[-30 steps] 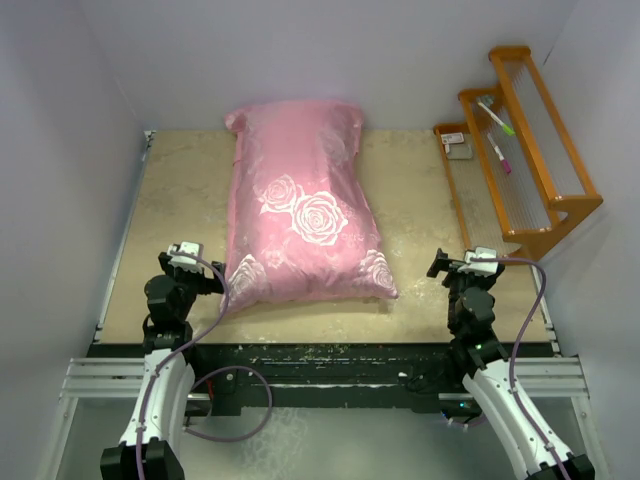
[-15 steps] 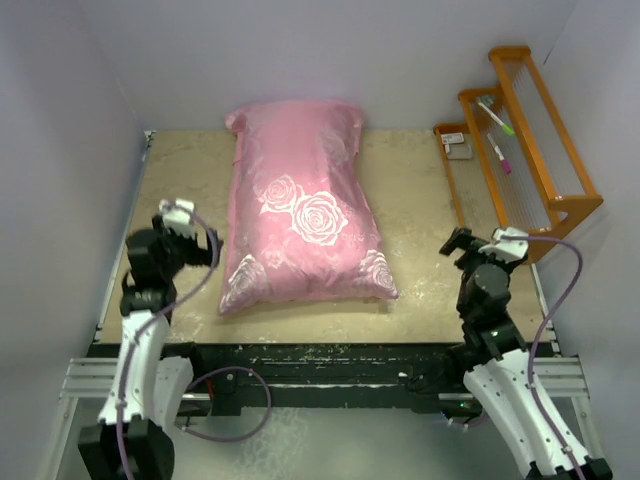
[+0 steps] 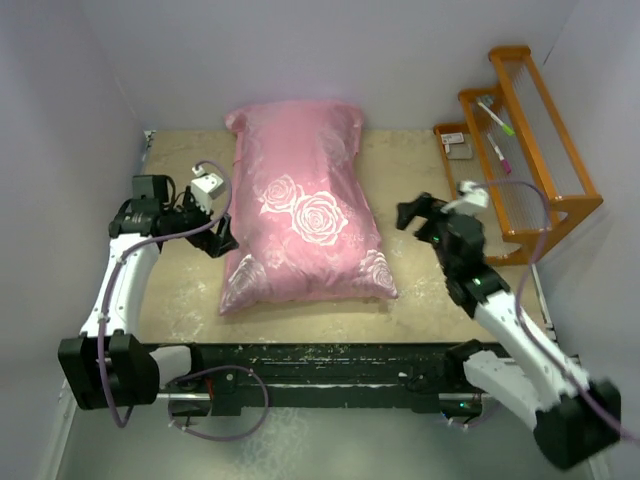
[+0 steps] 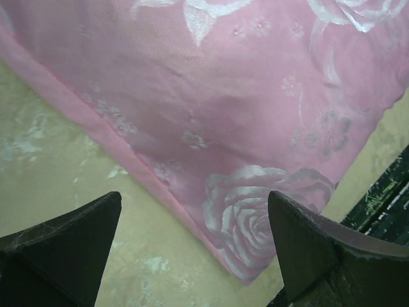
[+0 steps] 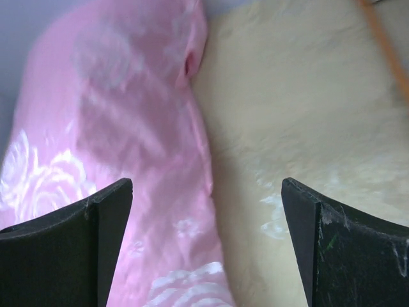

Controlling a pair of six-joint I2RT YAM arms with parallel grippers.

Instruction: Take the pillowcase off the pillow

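The pink rose-print pillowcase point(image 3: 300, 210) lies stuffed and flat in the middle of the table, long side running away from me. The white pillow is hidden inside it. My left gripper point(image 3: 222, 243) is open at the case's left edge near its near-left corner; the left wrist view shows that edge and corner point(image 4: 255, 211) between the open jaws point(image 4: 192, 249). My right gripper point(image 3: 408, 216) is open just right of the case's right edge; the right wrist view shows that edge point(image 5: 192, 192) between its wide jaws point(image 5: 208, 236). Neither gripper holds anything.
An orange wooden stepped rack point(image 3: 520, 150) stands at the back right with pens point(image 3: 497, 120) and a small card on it. Grey walls close the left, back and right. The black table front rail point(image 3: 330, 360) runs along the near edge.
Both arms have swung forward and inward from the near edge: the left gripper now sits at the case's left edge, the right gripper by its right edge. The pillowcase has not moved.
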